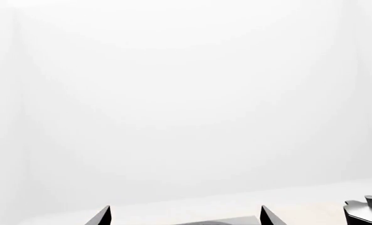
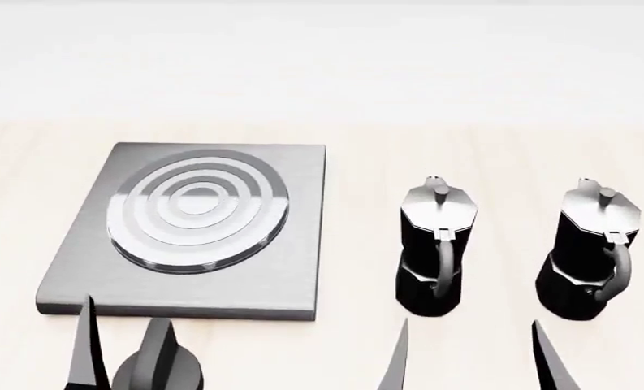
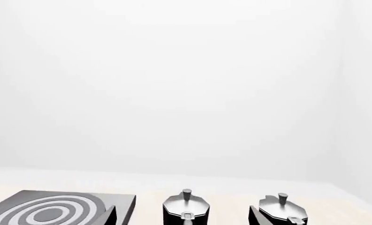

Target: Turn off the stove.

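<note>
On the pale table [image 2: 495,142], at the left, the stove [image 2: 289,276] is seen lying flat, with its round burner [image 2: 197,210] of rings on top. Its knob [image 2: 162,367] is found at the near edge, just in front of the plate.

One dark finger of the left claw [image 2: 127,353] is seen by the knob, on its left side. Its fingers are held apart, with a wide gap, and nothing is gripped yet. Whether the knob is touched cannot be told.

The right claw [image 2: 473,357] is also held wide with nothing in it. It is pointed at the two moka pots: the left pot [image 2: 435,244] and the right pot [image 2: 593,248], which stand upright, apart from the stove.

So the left arm is judged to be the nearer one by far. The knob lies just to the right of the finger seen by it. Its turning line is judged to point up from the table, so the fingers would need to be closed on its sides and then twisted.
</note>
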Tool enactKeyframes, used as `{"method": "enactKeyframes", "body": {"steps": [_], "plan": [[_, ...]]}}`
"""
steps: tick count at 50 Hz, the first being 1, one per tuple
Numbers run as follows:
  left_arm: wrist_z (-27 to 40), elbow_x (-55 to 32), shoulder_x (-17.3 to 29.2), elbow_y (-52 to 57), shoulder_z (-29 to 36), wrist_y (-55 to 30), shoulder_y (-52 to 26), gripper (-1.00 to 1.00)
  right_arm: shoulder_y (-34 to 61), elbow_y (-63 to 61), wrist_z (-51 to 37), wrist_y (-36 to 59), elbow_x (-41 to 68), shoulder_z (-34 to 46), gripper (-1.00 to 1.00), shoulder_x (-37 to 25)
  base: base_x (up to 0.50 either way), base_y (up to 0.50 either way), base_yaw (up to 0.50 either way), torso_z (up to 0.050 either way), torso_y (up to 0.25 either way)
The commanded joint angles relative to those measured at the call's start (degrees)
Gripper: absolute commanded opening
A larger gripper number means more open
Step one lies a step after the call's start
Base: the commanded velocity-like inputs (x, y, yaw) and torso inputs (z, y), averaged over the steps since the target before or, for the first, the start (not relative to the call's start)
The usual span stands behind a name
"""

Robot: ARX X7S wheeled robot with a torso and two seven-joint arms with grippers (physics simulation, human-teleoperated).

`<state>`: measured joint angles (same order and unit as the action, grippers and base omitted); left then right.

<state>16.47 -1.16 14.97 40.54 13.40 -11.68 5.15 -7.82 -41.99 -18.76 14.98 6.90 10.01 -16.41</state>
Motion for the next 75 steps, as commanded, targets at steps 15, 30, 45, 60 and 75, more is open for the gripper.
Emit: {"method": "enactKeyframes", "body": {"steps": [15, 30, 45, 60, 75], "plan": [[1.02, -0.57, 0.98, -0.22, 0.86, -0.08, -0.30, 1.00, 0.37, -0.14, -0.93, 0.57, 1.34, 0.12, 1.00, -0.60, 0.21, 0.00, 0.00, 0.000, 0.000], [1.46, -0.61, 1.61, -0.40, 1.44, -0.10, -0.47, 1.00, 0.38, -0.48, -1.46, 0.24, 1.29, 0.50, 1.00, -1.08, 0.10, 0.00, 0.00, 0.000, 0.000], [1.80, -0.17, 2.09, -1.23, 2.39, -0.26, -0.75, 1.00, 0.24, -0.48, -1.75, 0.24, 1.68, 0.74, 1.00, -1.65, 0.00, 0.00, 0.00, 0.000, -0.074], [2.18, -0.44, 2.37, -1.46, 2.88, -0.08, -0.89, 1.00, 0.24, -0.04, -2.10, -0.42, 1.92, 0.87, 1.00, -2.03, 0.00, 0.00, 0.00, 0.000, -0.125], [2.52, -0.97, 2.81, -1.31, 3.06, 0.17, -0.81, 1.00, 0.35, 0.41, -2.46, -0.76, 2.02, 1.29, 1.00, -2.27, 0.00, 0.00, 0.00, 0.000, -0.124]]}}
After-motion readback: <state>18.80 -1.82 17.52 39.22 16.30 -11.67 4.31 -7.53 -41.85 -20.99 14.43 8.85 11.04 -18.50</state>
